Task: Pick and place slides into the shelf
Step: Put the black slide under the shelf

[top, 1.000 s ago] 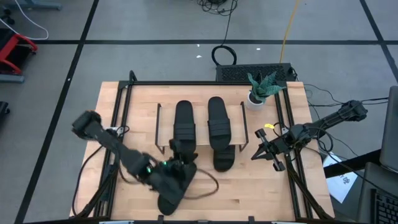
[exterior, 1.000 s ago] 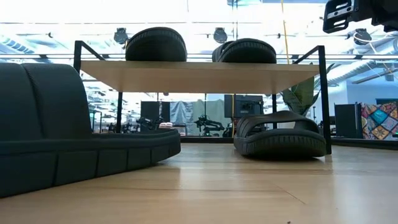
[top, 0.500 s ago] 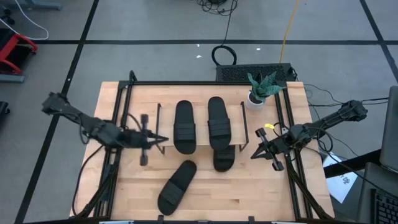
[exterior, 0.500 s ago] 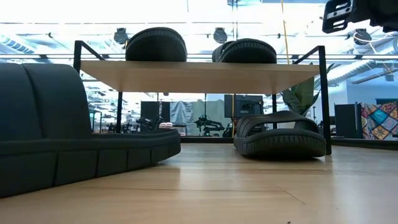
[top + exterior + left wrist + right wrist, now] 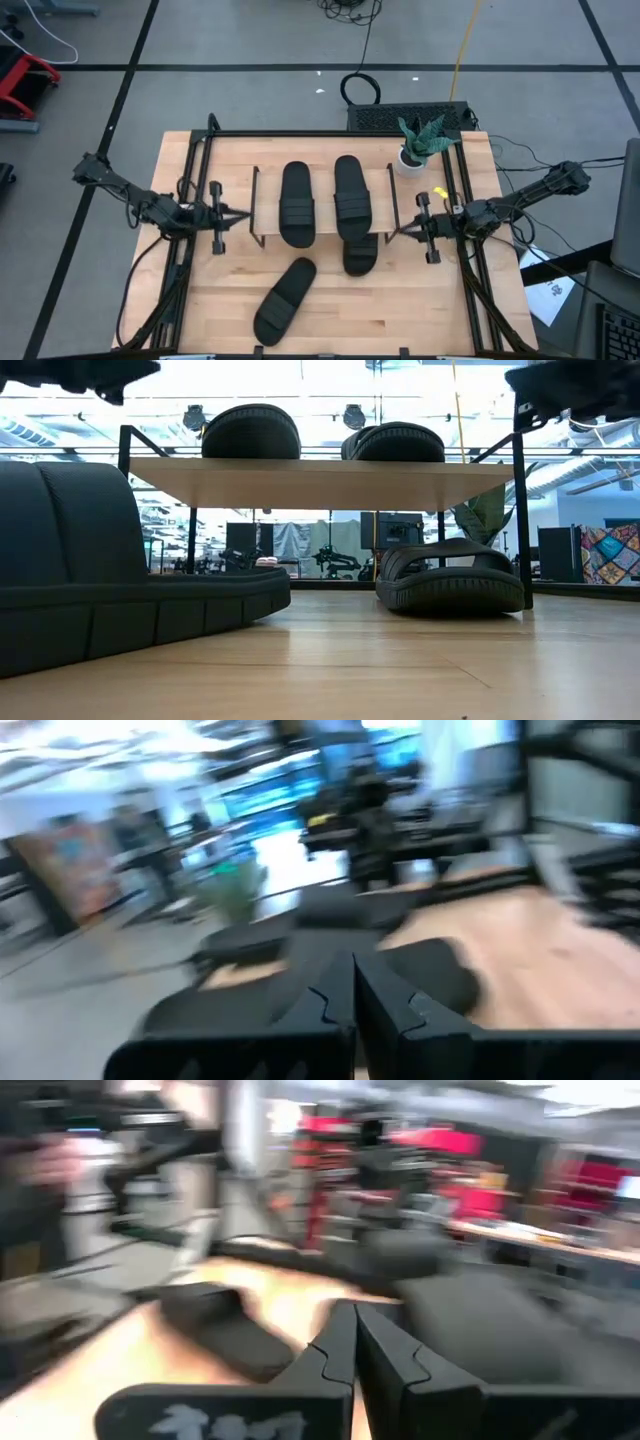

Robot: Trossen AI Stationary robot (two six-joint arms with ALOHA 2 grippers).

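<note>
- I count two slides [image 5: 296, 204] on the shelf [image 5: 318, 240], one beneath, one [image 5: 283, 300] loose at six o'clock.
- Both jaws closed, empty: left gripper [image 5: 216, 216], right gripper [image 5: 427, 228].

overhead straight down, table-level facing the shelf [image 5: 320, 482], 2 close wrist views

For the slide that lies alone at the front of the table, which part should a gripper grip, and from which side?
Grip the front slide across its ribbed strap, coming from above. It lies flat and diagonal, sole down, clear of the shelf, so the raised strap is the easiest part to pinch. The left gripper is nearer, so it probably suits best.
</note>
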